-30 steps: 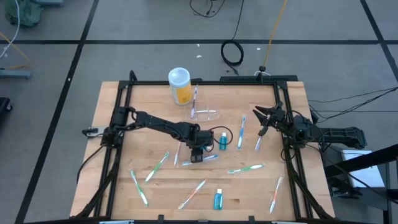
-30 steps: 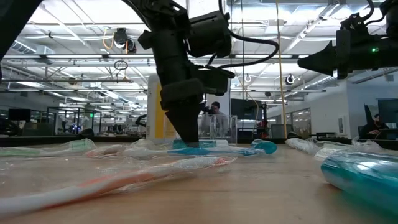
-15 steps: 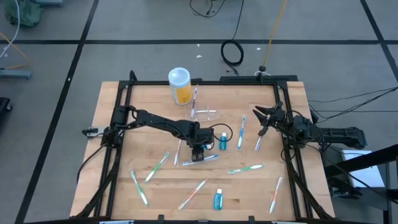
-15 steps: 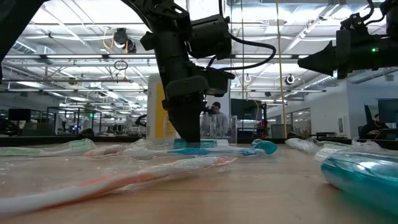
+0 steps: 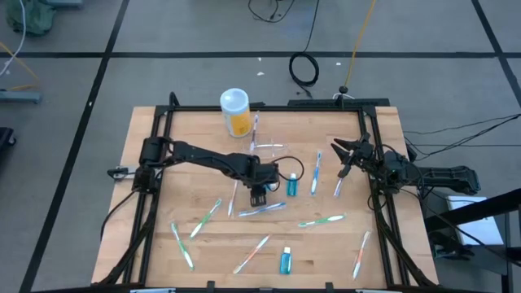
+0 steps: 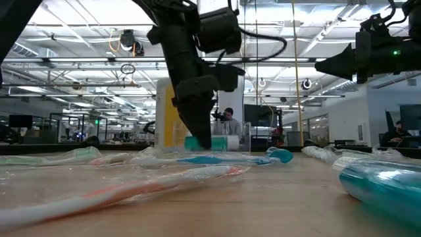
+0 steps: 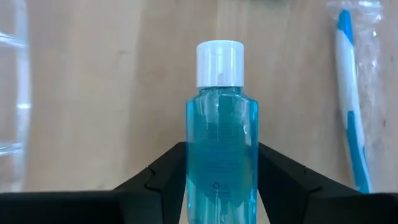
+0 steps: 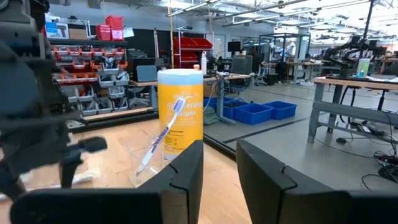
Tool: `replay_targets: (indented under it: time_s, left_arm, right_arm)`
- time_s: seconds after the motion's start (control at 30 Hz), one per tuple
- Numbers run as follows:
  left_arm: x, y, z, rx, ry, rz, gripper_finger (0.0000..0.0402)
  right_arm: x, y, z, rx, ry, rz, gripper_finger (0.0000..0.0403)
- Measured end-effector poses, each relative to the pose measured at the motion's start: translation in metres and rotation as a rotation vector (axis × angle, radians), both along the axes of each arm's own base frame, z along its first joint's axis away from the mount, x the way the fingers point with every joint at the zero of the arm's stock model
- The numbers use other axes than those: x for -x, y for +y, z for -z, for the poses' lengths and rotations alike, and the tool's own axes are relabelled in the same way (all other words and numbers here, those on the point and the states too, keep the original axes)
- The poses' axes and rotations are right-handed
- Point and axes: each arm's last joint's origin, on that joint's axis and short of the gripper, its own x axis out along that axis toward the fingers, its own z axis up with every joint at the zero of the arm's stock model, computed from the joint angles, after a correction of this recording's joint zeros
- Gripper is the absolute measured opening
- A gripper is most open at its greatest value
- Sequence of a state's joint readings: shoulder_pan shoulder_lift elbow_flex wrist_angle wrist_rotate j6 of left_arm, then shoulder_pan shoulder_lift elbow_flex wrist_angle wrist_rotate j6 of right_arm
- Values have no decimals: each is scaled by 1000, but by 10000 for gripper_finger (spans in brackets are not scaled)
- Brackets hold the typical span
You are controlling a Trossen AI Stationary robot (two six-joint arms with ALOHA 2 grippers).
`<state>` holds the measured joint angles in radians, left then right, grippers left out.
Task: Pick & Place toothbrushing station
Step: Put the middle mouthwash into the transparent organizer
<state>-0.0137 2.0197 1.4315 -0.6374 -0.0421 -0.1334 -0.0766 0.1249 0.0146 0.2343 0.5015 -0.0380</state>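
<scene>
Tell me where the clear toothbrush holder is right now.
High view: the clear holder sits toward the table's far edge, centre, right of the yellow wipes canister, just beyond the left gripper.

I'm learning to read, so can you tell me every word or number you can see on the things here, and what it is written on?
"...ipes": the end of a word on the tall yellow-orange canister with a white top, in the right wrist view; a wrapped toothbrush hides the start.
The line above it on the canister is too blurred to read.
Small blue see-through bottle with a white cap, held in the left gripper: faint print, too small to read.
</scene>
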Motion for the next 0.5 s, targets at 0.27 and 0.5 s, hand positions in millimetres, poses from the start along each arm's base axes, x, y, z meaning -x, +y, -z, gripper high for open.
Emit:
replay_targets:
  time_s: [0.27, 0.5]
  left_arm:
    - [10, 2, -34, -83, -64, 8, 171]
    - [23, 4, -77, -162, -175, -16, 173]
  right_arm:
    - [1, 0, -6, -34, -88, -14, 91]
    - [5, 5, -30, 63, -326, -162, 91]
